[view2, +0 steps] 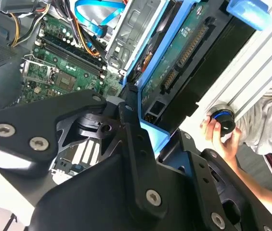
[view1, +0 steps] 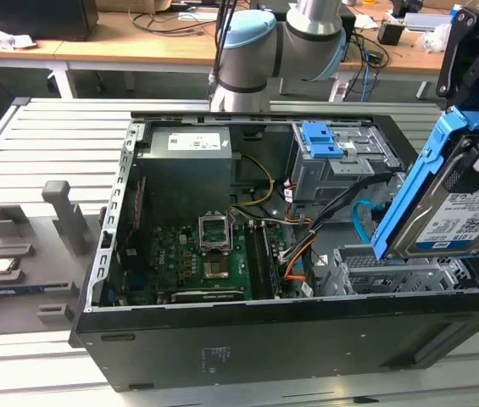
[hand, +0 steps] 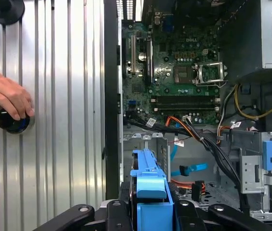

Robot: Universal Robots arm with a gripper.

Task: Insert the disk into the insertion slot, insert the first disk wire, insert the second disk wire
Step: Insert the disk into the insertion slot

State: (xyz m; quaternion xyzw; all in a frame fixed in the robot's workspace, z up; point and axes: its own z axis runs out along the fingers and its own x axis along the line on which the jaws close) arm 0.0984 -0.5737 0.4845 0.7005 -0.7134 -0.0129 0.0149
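My gripper (view1: 470, 119) is shut on the disk (view1: 464, 216), a hard drive in a blue carrier. It hangs tilted, on its edge, at the exterior view's right, just above the insertion slot (view1: 392, 270), a low grey perforated cage in the open computer case. In the first wrist view the blue carrier (hand: 148, 185) sits over the cage (hand: 157, 144). The first disk wire (view1: 294, 261), a red-orange bundle, lies beside the cage. The second disk wire (view1: 360, 219), a light-blue flat cable, loops behind it. In the first wrist view both the orange wires (hand: 184, 127) and the blue cable (hand: 188, 169) lie loose inside the case.
A taller grey bay with a blue latch (view1: 322, 144) stands behind the cage. The motherboard (view1: 201, 254) and power supply (view1: 184, 165) occupy the case's left. A person's hand (hand: 6, 96) rests on a black knob (hand: 11, 121) on the slatted table outside the case.
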